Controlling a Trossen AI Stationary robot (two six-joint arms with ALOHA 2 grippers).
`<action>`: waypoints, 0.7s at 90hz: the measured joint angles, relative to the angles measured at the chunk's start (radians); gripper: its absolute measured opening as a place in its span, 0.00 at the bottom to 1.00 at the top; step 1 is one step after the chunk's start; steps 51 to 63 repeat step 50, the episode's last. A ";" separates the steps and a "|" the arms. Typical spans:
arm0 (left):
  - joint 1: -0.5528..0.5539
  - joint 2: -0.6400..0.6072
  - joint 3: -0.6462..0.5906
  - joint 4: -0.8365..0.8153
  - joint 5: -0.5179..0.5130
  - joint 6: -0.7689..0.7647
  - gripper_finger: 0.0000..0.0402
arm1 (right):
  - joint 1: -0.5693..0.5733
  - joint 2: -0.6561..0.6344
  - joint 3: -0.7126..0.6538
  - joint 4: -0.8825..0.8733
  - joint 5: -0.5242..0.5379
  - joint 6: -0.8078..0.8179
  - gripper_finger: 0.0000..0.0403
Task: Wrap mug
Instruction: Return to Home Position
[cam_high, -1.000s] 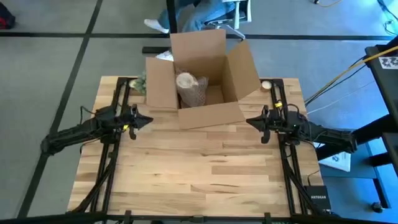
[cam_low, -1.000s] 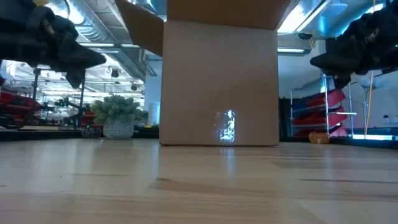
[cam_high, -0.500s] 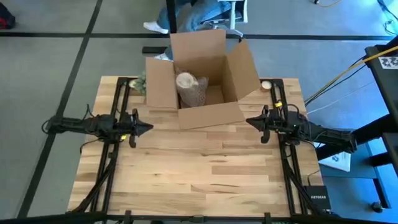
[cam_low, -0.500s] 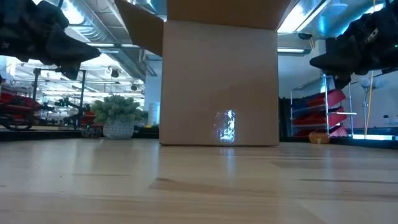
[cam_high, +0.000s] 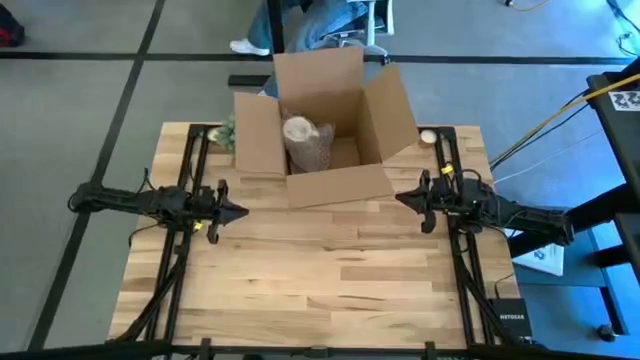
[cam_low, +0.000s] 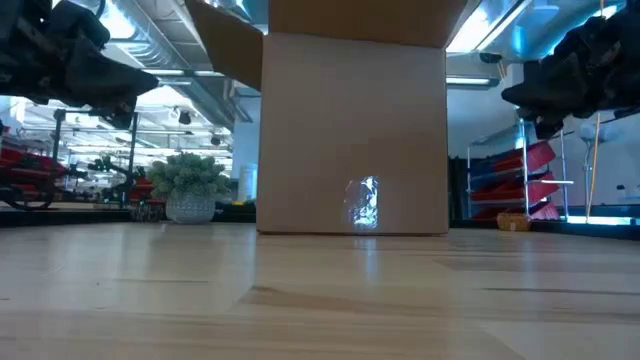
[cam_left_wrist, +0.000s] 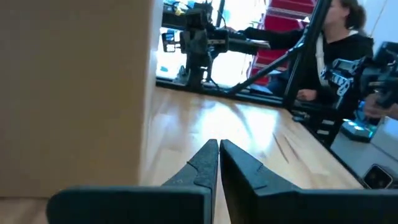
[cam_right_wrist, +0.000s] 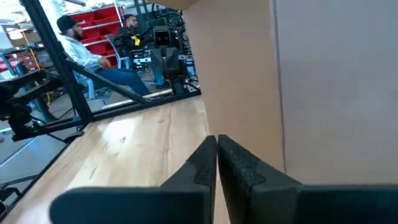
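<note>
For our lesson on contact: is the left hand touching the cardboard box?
Apart. The high view shows a strip of bare table between the left hand and the front wall of the box.

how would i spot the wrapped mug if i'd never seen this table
Look at the wooden table from above: an open cardboard box stands at its far edge. The wrapped mug sits inside, near the box's left wall. It is the only thing in the box, a pale bubble-wrapped bundle.
</note>
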 joint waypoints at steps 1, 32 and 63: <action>0.000 0.000 0.000 0.000 0.000 -0.002 0.00 | 0.000 0.000 0.000 0.000 0.000 -0.002 0.00; 0.000 0.000 0.000 0.000 0.004 -0.059 0.00 | -0.001 0.000 0.000 0.000 0.006 -0.003 0.00; 0.000 0.000 0.000 0.001 0.003 -0.057 0.00 | -0.001 0.000 0.000 0.000 0.006 0.001 0.00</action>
